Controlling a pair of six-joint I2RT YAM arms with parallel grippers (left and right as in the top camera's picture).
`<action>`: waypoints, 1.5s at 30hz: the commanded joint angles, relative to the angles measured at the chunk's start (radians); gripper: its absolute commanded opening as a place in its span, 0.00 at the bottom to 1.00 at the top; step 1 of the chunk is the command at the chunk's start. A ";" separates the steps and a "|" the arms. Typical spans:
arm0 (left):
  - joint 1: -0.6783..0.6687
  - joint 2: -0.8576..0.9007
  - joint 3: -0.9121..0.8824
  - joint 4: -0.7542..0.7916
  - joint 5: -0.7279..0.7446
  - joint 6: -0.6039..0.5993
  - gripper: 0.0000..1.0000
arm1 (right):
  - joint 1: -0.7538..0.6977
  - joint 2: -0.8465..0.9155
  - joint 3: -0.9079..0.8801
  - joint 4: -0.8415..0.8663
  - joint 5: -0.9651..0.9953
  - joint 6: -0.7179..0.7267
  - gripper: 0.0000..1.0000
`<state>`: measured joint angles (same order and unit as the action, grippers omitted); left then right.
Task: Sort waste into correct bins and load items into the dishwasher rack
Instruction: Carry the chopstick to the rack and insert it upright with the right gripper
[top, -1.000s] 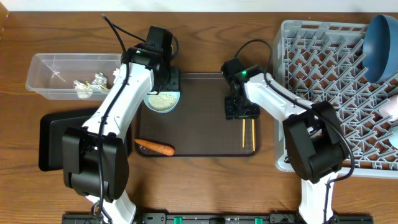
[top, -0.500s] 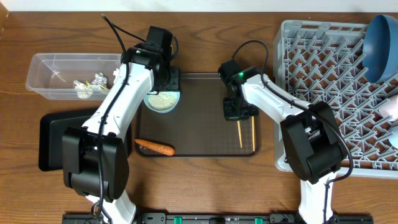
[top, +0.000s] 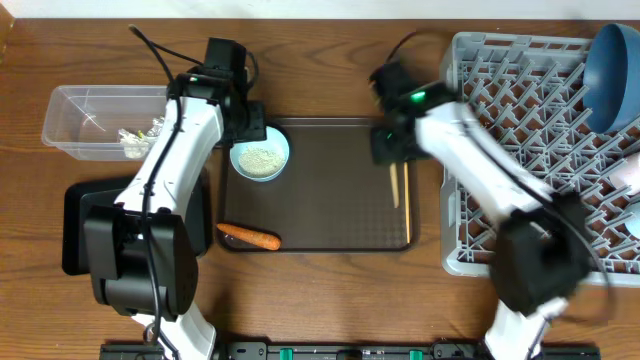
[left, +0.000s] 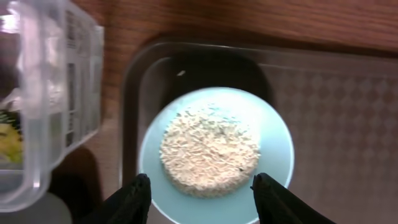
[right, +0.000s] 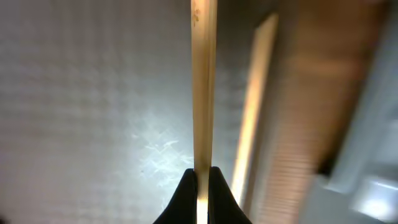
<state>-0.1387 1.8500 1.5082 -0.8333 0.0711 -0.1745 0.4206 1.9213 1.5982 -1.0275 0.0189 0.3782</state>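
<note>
Currently partway: waste (top: 138, 136) in clear tub (top: 75, 105), blue plate (top: 612, 65) in rack (top: 520, 100); r. gripper (right: 201, 180) clamped on chopstick (right: 203, 81) over brown tray (top: 330, 200), l. gripper (left: 199, 193) apart above bowl (left: 280, 155); rice (left: 208, 149), carrot (top: 248, 237), 2nd chopstick (right: 252, 106) pending

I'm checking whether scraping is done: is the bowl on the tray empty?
No: the left wrist view shows a mound of rice filling the middle of the bowl.

the bowl (left: 278, 158) is pale blue, the rack (top: 520, 110) lattice grey (carrot (top: 250, 237) orange).
</note>
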 joint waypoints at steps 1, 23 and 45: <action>0.010 -0.002 -0.013 -0.004 -0.012 0.021 0.55 | -0.072 -0.137 0.033 -0.036 0.105 -0.036 0.01; 0.010 -0.002 -0.013 -0.003 -0.012 0.021 0.56 | -0.308 -0.154 -0.326 0.061 -0.036 -0.245 0.06; 0.010 -0.002 -0.013 -0.004 -0.012 0.021 0.56 | -0.214 -0.207 -0.077 0.060 -0.084 -0.216 0.66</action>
<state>-0.1318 1.8500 1.5074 -0.8337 0.0708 -0.1745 0.1619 1.6920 1.5581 -0.9691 -0.0338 0.1486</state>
